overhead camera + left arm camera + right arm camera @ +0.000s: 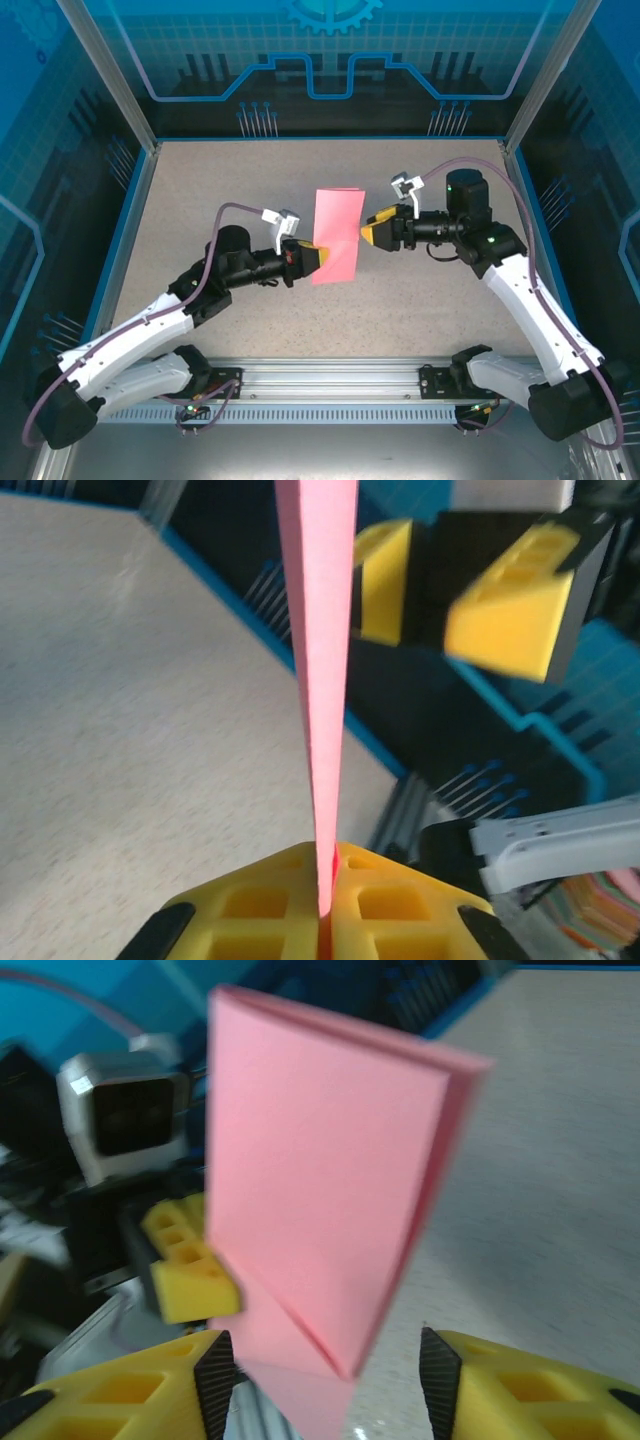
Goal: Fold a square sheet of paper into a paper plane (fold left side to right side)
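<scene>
the left gripper (318,256) is seen clamped shut on the lower left edge of the square sheet of paper (336,235). the sheet is folded double and held up over the middle of the speckled table (200,190), between the two arms. just at its right edge the right gripper (372,231) is seen with jaws parted, one finger on either side of the paper's corner, not closed on it.

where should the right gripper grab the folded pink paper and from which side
Take the folded pink paper at its free right edge, opposite the spot the left gripper pinches shut. Come in from the right, edge-on, so the open right gripper straddles the thin layers and closes on both flat faces.
</scene>
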Motion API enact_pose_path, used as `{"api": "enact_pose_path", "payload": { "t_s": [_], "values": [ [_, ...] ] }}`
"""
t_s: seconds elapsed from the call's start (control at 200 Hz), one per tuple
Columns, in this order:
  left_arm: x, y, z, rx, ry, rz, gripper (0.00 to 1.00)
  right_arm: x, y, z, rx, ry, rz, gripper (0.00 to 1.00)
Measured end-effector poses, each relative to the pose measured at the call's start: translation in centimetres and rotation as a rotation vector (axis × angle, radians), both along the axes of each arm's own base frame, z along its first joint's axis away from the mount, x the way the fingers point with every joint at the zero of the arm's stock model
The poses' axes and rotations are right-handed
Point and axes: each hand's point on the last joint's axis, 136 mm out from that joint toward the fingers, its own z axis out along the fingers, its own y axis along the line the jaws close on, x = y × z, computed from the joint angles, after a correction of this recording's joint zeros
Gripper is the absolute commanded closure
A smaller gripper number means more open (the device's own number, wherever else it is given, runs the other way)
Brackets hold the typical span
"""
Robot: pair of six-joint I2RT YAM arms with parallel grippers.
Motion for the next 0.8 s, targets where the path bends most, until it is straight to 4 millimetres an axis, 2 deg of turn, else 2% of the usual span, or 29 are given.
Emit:
{"api": "enact_pose_path", "payload": {
  "t_s": [0.125,0.255,0.335,0.51,0.665,0.795],
  "values": [
    [0.5,-0.4,-1.8,0.175,0.007,0.075,0.97,2.4,-4.0,-2.5,-0.131,0.027,-0.206,0.30],
    [1.6,-0.6,-3.9,0.388,0.019,0.168,1.00,3.5,-7.7,-3.9,-0.195,0.047,-0.360,0.15],
    [2.6,-0.2,-6.7,0.587,0.048,0.252,1.00,3.8,-9.7,-4.8,-0.216,0.063,-0.438,0.06],
    [4.0,0.9,-11.3,0.933,0.100,0.424,0.99,4.0,-12.5,-6.7,-0.249,0.113,-0.543,0.03],
    [5.4,2.5,-13.6,1.190,0.144,0.592,1.00,3.9,-14.4,-7.7,-0.260,0.142,-0.619,0.01],
    [5.7,3.2,-15.6,1.337,0.171,0.649,1.00,3.7,-15.0,-7.7,-0.260,0.141,-0.649,0.01]
  ]
}}
